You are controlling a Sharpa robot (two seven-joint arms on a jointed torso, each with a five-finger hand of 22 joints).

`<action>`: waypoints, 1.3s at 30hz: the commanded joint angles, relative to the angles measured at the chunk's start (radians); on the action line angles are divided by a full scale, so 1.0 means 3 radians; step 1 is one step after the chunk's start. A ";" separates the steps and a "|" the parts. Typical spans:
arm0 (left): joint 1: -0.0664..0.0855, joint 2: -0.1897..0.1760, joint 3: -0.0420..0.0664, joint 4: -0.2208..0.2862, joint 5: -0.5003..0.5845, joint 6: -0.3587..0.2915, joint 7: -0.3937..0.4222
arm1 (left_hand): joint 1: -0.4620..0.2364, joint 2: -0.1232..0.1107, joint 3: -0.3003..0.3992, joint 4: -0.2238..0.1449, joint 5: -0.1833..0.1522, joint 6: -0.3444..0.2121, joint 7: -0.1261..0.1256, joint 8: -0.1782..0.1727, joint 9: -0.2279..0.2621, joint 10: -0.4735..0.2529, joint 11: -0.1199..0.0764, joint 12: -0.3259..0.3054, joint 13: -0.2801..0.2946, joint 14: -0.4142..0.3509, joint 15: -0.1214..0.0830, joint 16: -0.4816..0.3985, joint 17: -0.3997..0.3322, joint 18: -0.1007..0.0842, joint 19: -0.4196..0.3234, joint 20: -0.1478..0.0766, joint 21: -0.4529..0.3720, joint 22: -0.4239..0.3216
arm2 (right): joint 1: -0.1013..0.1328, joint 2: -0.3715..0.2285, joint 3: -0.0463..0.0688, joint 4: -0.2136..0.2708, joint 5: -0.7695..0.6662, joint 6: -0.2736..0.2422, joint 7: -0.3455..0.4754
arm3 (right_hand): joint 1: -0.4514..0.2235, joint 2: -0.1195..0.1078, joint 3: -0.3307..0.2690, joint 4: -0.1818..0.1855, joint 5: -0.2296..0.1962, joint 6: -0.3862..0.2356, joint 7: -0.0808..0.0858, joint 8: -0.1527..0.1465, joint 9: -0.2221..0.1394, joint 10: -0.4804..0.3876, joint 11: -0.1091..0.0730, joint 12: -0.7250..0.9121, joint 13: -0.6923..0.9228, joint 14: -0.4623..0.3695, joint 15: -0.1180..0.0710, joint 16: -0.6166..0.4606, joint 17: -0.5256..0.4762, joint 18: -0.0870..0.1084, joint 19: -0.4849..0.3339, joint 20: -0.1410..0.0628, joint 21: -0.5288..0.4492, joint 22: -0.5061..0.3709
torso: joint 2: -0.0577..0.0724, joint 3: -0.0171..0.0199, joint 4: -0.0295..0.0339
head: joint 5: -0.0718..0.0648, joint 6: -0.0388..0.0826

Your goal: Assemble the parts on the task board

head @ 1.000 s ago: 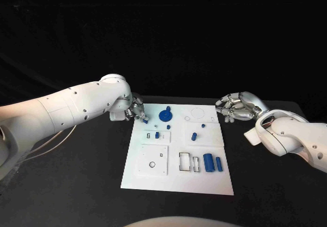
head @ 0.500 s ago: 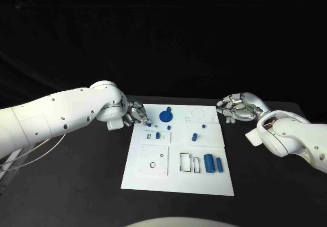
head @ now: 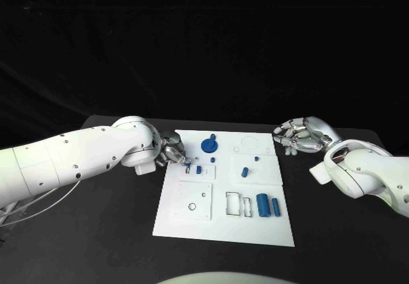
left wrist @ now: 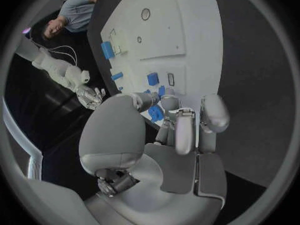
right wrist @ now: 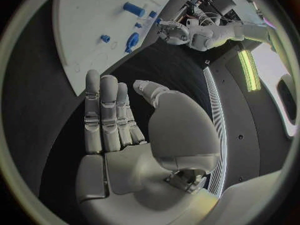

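Here the left hand [head: 171,149] sits at the left edge of the task board [head: 223,228], fingers drawn together around a small blue part [left wrist: 155,113] that the left wrist view shows pinched at its fingertips. The part hangs just above the board's upper left area, near a small rectangular slot [head: 187,170] and a short blue peg [head: 198,169] already standing beside it.

To do this step well, I judge the hand should bring the part squarely over its seat before lowering — a tilt at this stage would likely jam it against the rim of the recess. Pressing straight down, with the pinch kept firm until the part bottoms out, seems the safe course; which recess it belongs in I cannot tell from these views.

The right hand [head: 300,135] waits off the board's upper right corner, holding nothing, its fingers straight and close side by side in the right wrist view, with the thumb set apart.

As for the board's recesses — a round blue gear [head: 208,144] sits near the top middle, and an empty ring outline [head: 249,142] lies to its right. Lower down, a large blue cylinder [head: 262,205] and a slimmer one [head: 274,205] lie side by side next to two open rectangular frames [head: 231,202]. The square plate [head: 193,200] at lower left shows a small round hole, unfilled.
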 commanded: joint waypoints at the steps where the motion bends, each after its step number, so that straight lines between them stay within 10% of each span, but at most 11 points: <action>1: -0.0023 0.0002 0.0001 0.0027 -0.0248 -0.0085 0.0073 | -0.0014 -0.0030 0.0626 -0.0599 0.0017 0.0048 -0.0014 0.0021 -0.0001 0.0033 -0.0001 0.0024 0.0011 0.0217 -0.0019 0.0019 0.0361 -0.0027 0.0032 0.0004 0.0020 0.0016 | -0.0003 0.0000 0.0000 0.0001 -0.0010 0.0026 0.0011 | -0.0013 -0.0022 0.0011 -0.0007 0.0012 0.0013 0.0015 0.0021 -0.0003 -0.0021 -0.0002 -0.0008 -0.0003 -0.0010 0.0002 -0.0021 0.0005 0.0038 0.0018 -0.0001 -0.0016 -0.0003 | 0.0005 0.0000 -0.0006 | 0.0003 0.0002; 39: -0.0091 0.0048 -0.0001 0.0046 -0.0503 0.0264 0.0014 | -0.0064 -0.0090 0.0695 -0.0641 0.0132 0.0102 -0.0026 0.0033 -0.0030 0.0122 -0.0014 0.0082 0.0115 0.0230 -0.0030 0.0045 0.0405 -0.0043 0.0071 -0.0008 0.0077 0.0099 | -0.0013 -0.0001 0.0000 -0.0005 0.0003 0.0032 0.0016 | -0.0041 -0.0018 0.0002 0.0009 0.0037 0.0013 0.0017 0.0028 -0.0007 -0.0019 0.0000 -0.0001 -0.0014 -0.0004 0.0004 -0.0034 0.0013 0.0037 0.0026 0.0000 -0.0030 -0.0014 | 0.0000 0.0003 -0.0003 | 0.0012 -0.0015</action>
